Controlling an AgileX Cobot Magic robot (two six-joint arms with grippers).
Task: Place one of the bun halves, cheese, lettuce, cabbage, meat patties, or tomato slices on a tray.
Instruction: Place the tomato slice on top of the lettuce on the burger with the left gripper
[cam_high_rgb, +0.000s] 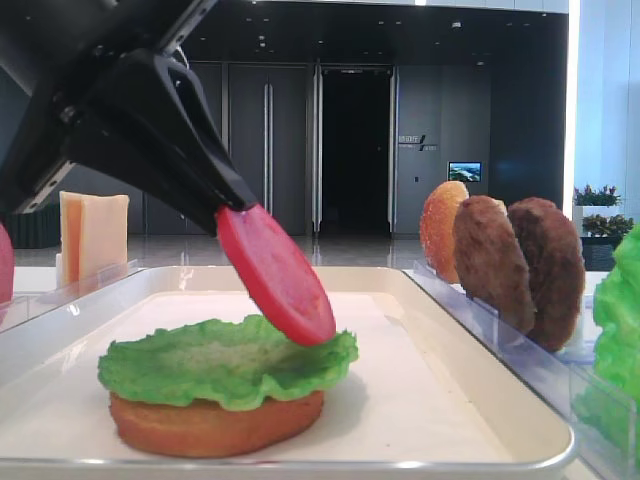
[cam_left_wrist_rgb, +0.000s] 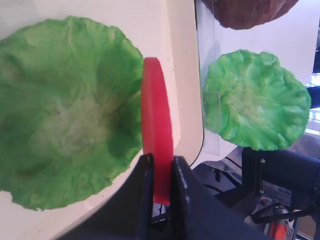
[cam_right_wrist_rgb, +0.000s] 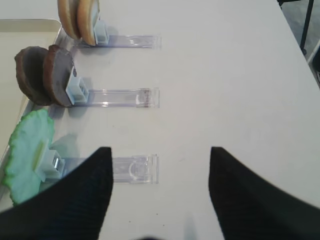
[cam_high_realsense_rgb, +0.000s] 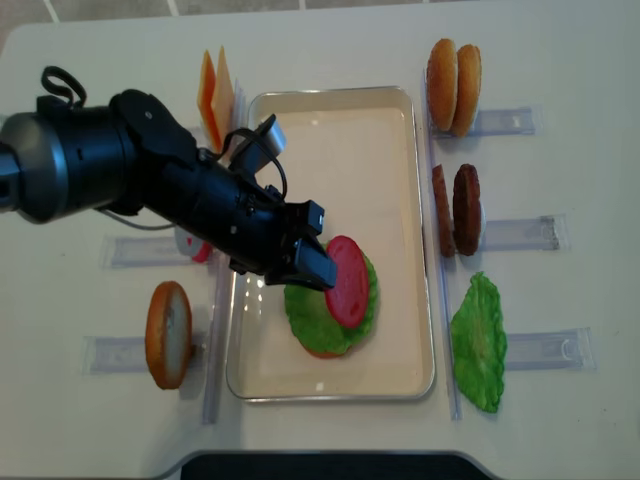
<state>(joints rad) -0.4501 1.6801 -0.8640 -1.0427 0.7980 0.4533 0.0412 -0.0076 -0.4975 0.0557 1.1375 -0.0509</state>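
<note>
My left gripper (cam_high_realsense_rgb: 318, 268) is shut on a red tomato slice (cam_high_realsense_rgb: 348, 280), gripping its edge and holding it tilted. The slice's (cam_high_rgb: 277, 275) lower edge reaches down to a green lettuce (cam_high_rgb: 200, 365) leaf that lies on a flat bun half (cam_high_rgb: 215, 425) in the cream tray (cam_high_realsense_rgb: 330, 130). In the left wrist view the slice (cam_left_wrist_rgb: 156, 125) stands edge-on between the two fingers, beside the lettuce (cam_left_wrist_rgb: 65, 100). My right gripper (cam_right_wrist_rgb: 160, 165) hangs open over bare table with nothing between its fingers, next to a clear rack (cam_right_wrist_rgb: 132, 167).
Right of the tray, racks hold two bun halves (cam_high_realsense_rgb: 452, 72), two meat patties (cam_high_realsense_rgb: 455, 210) and a lettuce leaf (cam_high_realsense_rgb: 478, 340). On the left stand cheese slices (cam_high_realsense_rgb: 215, 95) and a bun half (cam_high_realsense_rgb: 168, 333). Another red slice (cam_high_realsense_rgb: 198, 248) shows partly under the arm.
</note>
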